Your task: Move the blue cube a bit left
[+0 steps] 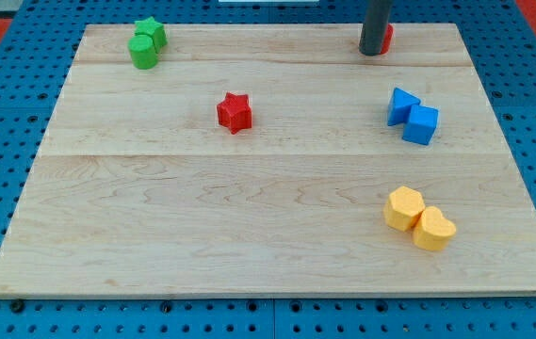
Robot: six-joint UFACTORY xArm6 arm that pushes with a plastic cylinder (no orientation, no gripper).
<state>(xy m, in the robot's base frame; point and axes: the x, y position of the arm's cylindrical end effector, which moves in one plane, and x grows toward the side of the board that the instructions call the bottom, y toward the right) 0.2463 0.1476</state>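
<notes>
Tip down on wooden board at the view's top, touching a mostly hidden red block; bare rod, no claw to open or close. Blue cube well below, right of centre, touching another blue block. Farther out: red star, two green blocks, two yellow blocks.

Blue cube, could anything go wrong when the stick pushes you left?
Maybe two things. The blue cube touches another blue block on its upper left, so a leftward push would probably drag that one along or twist the cube. Also, my tip sits at the view's top, against a red block that is mostly hidden behind it, so pulling away could nudge that block.
</notes>
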